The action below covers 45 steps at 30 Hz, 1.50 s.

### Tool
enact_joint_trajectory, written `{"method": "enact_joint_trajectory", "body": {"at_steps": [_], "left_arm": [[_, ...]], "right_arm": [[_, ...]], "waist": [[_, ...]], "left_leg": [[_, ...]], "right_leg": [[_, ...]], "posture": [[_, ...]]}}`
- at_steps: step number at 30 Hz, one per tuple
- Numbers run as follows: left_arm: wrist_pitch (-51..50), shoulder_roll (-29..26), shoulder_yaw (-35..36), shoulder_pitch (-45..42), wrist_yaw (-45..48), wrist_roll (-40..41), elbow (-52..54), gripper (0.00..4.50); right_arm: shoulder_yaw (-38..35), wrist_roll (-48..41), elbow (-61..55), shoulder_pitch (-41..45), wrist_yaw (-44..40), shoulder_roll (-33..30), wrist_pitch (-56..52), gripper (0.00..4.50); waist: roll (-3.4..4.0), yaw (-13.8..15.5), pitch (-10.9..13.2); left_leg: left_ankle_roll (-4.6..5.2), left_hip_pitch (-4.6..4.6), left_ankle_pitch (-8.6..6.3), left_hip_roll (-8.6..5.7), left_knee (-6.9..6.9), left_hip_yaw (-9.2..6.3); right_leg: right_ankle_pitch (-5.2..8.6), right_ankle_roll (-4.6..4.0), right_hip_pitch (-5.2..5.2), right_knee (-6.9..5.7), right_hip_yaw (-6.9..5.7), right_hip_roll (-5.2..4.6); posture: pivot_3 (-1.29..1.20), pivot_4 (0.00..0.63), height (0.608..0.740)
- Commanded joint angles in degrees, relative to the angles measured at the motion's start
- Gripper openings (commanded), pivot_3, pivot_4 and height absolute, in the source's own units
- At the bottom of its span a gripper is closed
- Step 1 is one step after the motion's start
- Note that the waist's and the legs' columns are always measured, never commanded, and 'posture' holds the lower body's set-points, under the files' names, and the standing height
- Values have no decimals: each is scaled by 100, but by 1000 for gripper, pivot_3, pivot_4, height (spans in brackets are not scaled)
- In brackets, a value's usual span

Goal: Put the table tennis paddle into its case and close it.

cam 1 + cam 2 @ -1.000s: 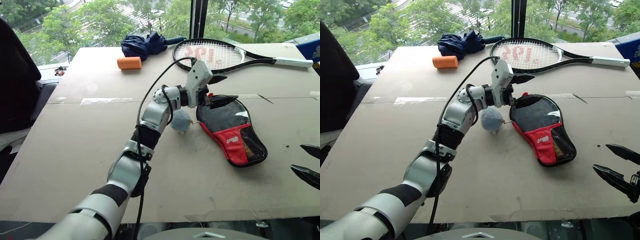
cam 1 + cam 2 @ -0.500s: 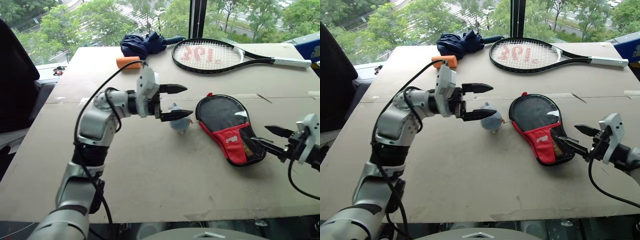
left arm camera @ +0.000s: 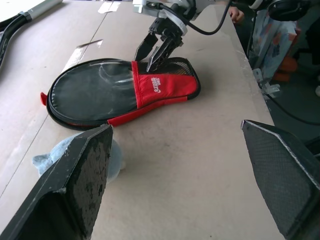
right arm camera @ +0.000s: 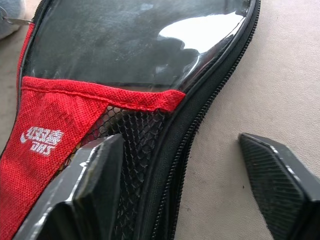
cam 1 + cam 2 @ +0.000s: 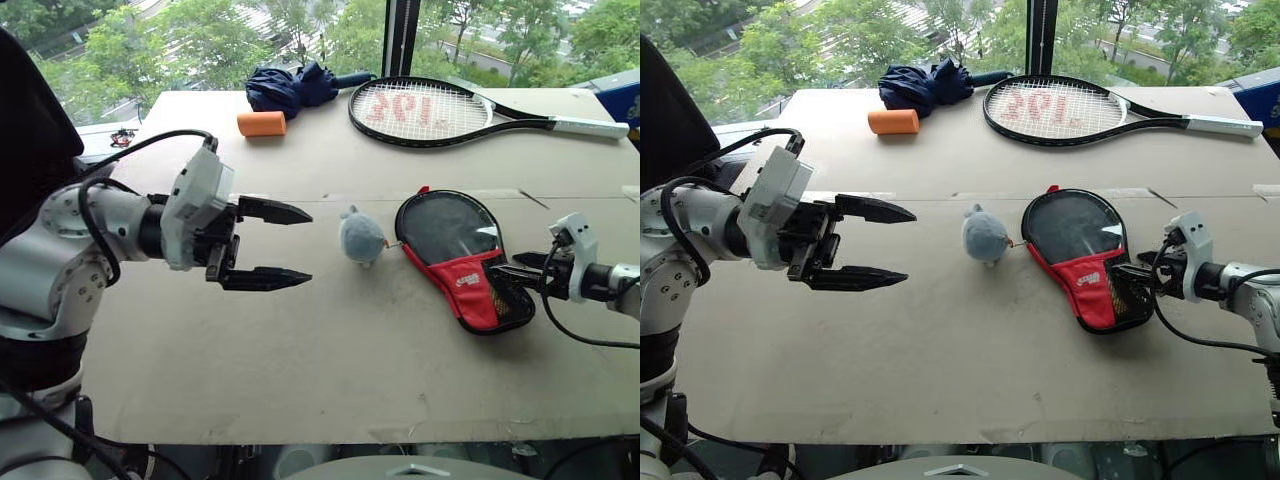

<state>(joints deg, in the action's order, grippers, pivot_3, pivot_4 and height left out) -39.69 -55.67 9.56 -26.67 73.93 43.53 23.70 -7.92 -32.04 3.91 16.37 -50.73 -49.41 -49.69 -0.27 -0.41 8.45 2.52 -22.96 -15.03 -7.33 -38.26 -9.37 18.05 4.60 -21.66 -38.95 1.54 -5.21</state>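
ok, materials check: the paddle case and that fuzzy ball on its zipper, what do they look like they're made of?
The case: looks like woven synthetic fabric, matte red panel with visible weave and stitching, black open mesh beside it, and a glossy clear plastic window throwing white glare. Its edge carries a black toothed zipper.
The ball: grey-blue, soft plush or felted fibre by its fuzzy, ragged outline; can't tell which.

White "DHS" logo — red panel of case (image 4: pixel 44 139).

A wide tan cardboard-covered table (image 5: pixel 300 380) bears a black-and-red paddle-shaped zip case (image 5: pixel 462 258), its grey-blue fuzzy ball (image 5: pixel 360 236), a black-framed strung tennis racket (image 5: pixel 440 108), an orange foam cylinder (image 5: pixel 261 123) and a dark blue folded umbrella (image 5: pixel 295 87).
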Motion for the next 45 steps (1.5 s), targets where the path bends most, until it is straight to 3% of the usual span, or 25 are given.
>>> {"method": "enact_joint_trajectory", "body": {"at_steps": [1, 3, 5, 10, 15, 23, 27, 31, 32, 35, 40, 42, 45], "left_arm": [[-39, -27, 187, 8, -248, 174, 257, 4197], [-39, -30, 159, 2, -319, 188, 271, 4197], [-42, -27, 122, -38, -373, 210, 283, 4197], [-56, -67, 95, -54, -413, 245, 279, 4197], [-12, -32, 20, -31, -423, 197, 239, 4197], [141, 67, -225, -202, -334, 107, 70, 4197], [206, 57, -266, -208, -288, 70, 9, 4197], [353, 62, -294, -160, -179, -30, -108, 4197], [401, 66, -301, -151, -135, -63, -170, 4197], [530, 53, -321, -93, -37, -188, -308, 4197], [599, 47, -303, -37, 37, -259, -438, 4197], [673, 57, -343, -1, 83, -358, -576, 4197], [905, 210, -557, -75, -114, -788, -1031, 4197]], "right_arm": [[76, -252, -310, -6, -244, -78, -490, 1791], [87, -434, -585, -54, -296, -100, -838, 769], [-18, -615, -774, -90, -215, -47, -1164, 27], [-921, -1206, -1099, -247, 586, 314, -2499, 27], [-2240, -2073, -1989, -386, 1521, 1443, -4118, 27], [-2270, -3680, -3296, -1171, 3763, 3168, -4281, 27], [-2343, -3745, -3415, -1067, 4284, 3244, -4199, 27], [-2241, -3534, -3485, -1063, 3842, 2454, -3679, 27], [-2289, -3681, -3466, -1102, 3684, 2297, -3624, 719], [-2300, -3830, -3562, -1318, 3216, 1803, -3341, 1881], [-2324, -3672, -3591, -1781, 2470, 1037, -2825, 4422], [-2239, -3361, -3642, -1972, 1958, 637, -2386, 4422], [-1616, -2455, -3825, -1773, 1416, 542, -1077, 4422]], "waist": [[0, -10, 0], [0, -23, 0], [0, -26, 0], [0, -22, 0], [0, -15, 0], [7, -46, 2], [8, -48, 2], [14, -33, 6], [13, -25, 5], [13, -32, 5], [12, -36, 5], [13, -33, 5], [11, -48, 4]], "left_leg": [[0, 0, 0, 0, 0, 2], [0, 0, 0, 0, 4, 2], [0, 0, 0, 0, 5, 2], [0, 0, 0, 0, 7, 2], [0, 0, 0, 1, 10, -1], [0, 6, 0, 1, 15, 16], [0, 8, 0, 1, 15, 17], [0, 8, 0, 1, 15, 22], [0, 8, 0, 0, 14, 20], [0, 8, 0, 1, 17, 12], [1, 7, -1, 1, 18, 16], [1, 7, -1, 1, 18, 15], [1, 7, -1, 1, 14, 16]], "right_leg": [[0, 0, 3, -1, 2, 0], [0, 0, 0, -3, 4, 0], [0, 0, -1, -3, 4, 1], [0, 0, -1, -3, 5, 1], [0, -1, -2, -2, 3, 2], [0, 0, -7, -11, 22, 2], [0, 0, -7, -12, 22, 3], [0, 0, -8, -12, 23, 4], [0, 0, -8, -9, 21, 4], [0, 0, -5, -2, 12, 4], [0, 0, -5, -3, 18, 3], [0, 0, -4, -3, 17, 3], [0, 0, -2, -4, 15, 4]], "posture": [[0, 150, 726], [0, 150, 726], [0, 150, 726], [0, 150, 726], [0, 150, 726], [0, 150, 726], [0, 150, 726], [0, 150, 726], [0, 150, 726], [0, 150, 726], [0, 150, 726], [0, 150, 726], [0, 150, 726]]}}
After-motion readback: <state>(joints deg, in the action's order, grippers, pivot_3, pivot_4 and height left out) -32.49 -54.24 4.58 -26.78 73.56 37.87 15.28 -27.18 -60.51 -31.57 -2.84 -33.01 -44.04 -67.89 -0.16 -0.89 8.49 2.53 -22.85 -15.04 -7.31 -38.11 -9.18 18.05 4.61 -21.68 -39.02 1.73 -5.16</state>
